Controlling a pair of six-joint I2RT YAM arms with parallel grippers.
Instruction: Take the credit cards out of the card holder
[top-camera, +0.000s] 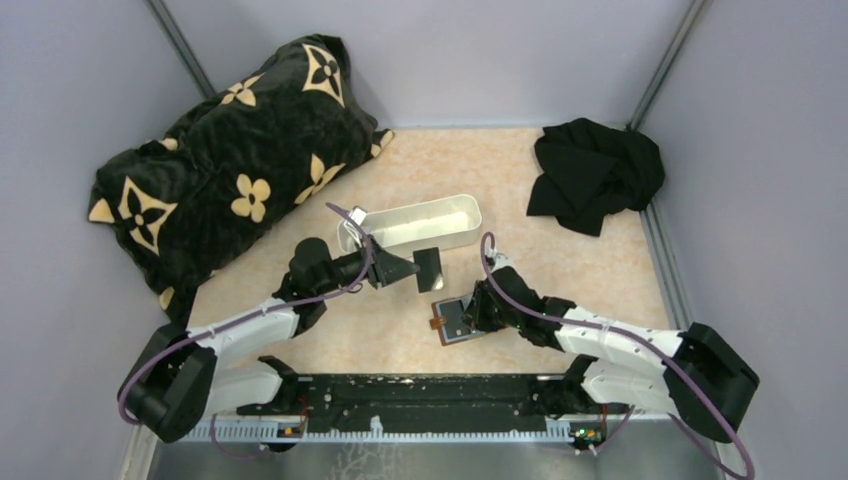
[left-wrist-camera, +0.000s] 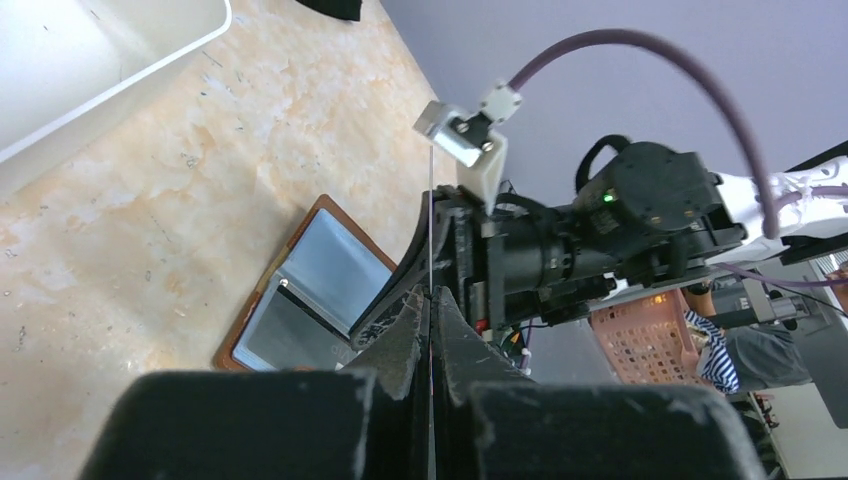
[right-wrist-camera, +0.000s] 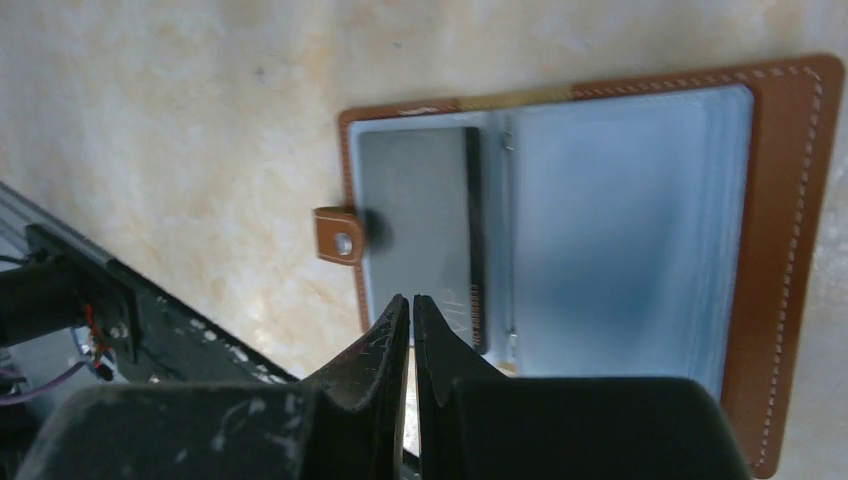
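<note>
The card holder (right-wrist-camera: 780, 250), brown leather with blue-grey pockets, lies open on the table (top-camera: 600, 270) in front of the right arm. A grey credit card (right-wrist-camera: 420, 220) sits in its left pocket. My right gripper (right-wrist-camera: 411, 298) is shut, its tips over that card's near end, with nothing seen between them. My left gripper (top-camera: 412, 268) hangs above the table near the white tray, shut on a dark credit card (top-camera: 431, 268). In the left wrist view that card (left-wrist-camera: 430, 220) shows edge-on as a thin line rising from the gripper (left-wrist-camera: 431, 292), with the card holder (left-wrist-camera: 320, 270) below.
A long white tray (top-camera: 415, 225) stands behind the left gripper. A black pillow with tan flowers (top-camera: 230, 170) fills the back left. A black cloth (top-camera: 595, 170) lies at the back right. Grey walls enclose the table.
</note>
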